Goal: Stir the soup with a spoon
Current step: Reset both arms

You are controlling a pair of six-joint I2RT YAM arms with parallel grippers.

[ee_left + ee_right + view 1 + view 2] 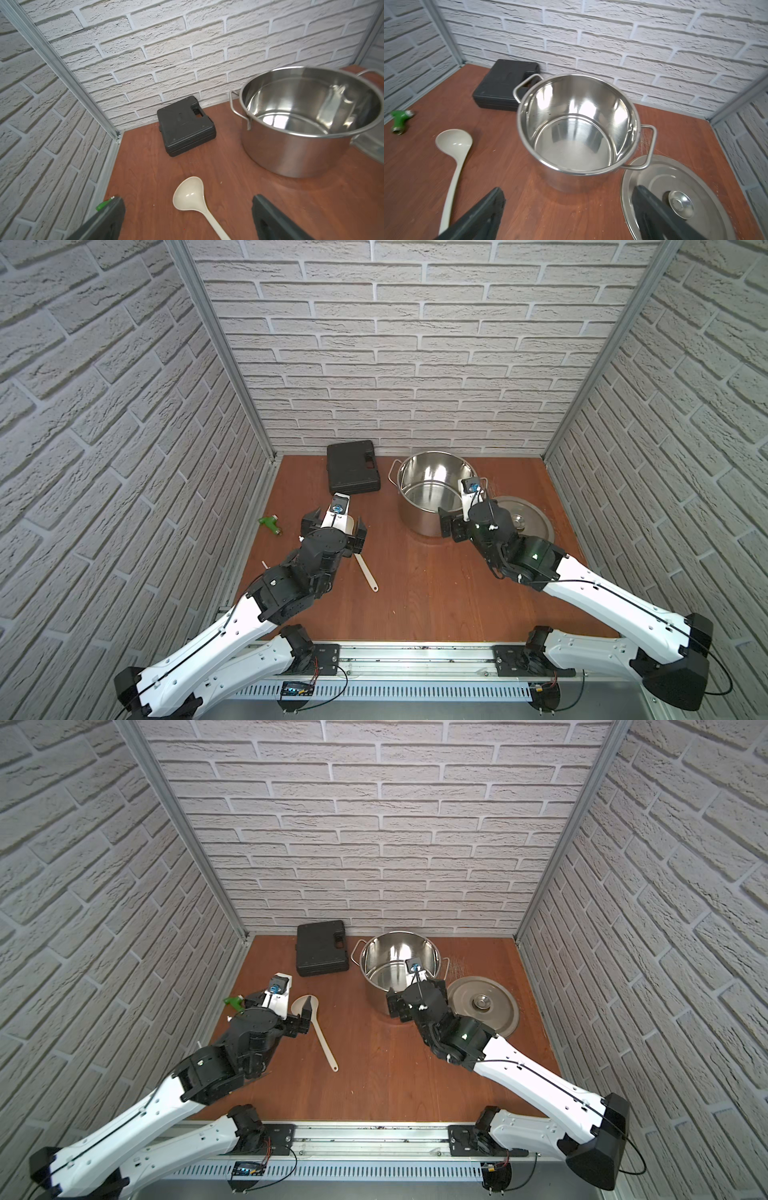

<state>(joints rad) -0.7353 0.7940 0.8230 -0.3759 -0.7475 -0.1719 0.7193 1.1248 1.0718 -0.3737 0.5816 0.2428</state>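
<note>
Jaws on both arms stand spread wide and empty. From above, the left jaws straddle the cream plastic spoon (pixel 189 195), which lies flat on the reddish wood-grain worktop (pixel 149 166), its deep round bowl up and its slim handle tapering. By the shiny steel pot (pixel 566 180), bare inside, the right jaws hang near its rim, its flat knobbed lid (pixel 660 187) off to the side.

Our left gripper (pixel 278 1002) hangs wide open over the cream spoon (pixel 322 1038), which lies flat on the table (pixel 374 1077). Our right gripper (pixel 415 996) hovers at the empty steel pot (pixel 395 952), its lid (pixel 496 996) just beside.
</note>
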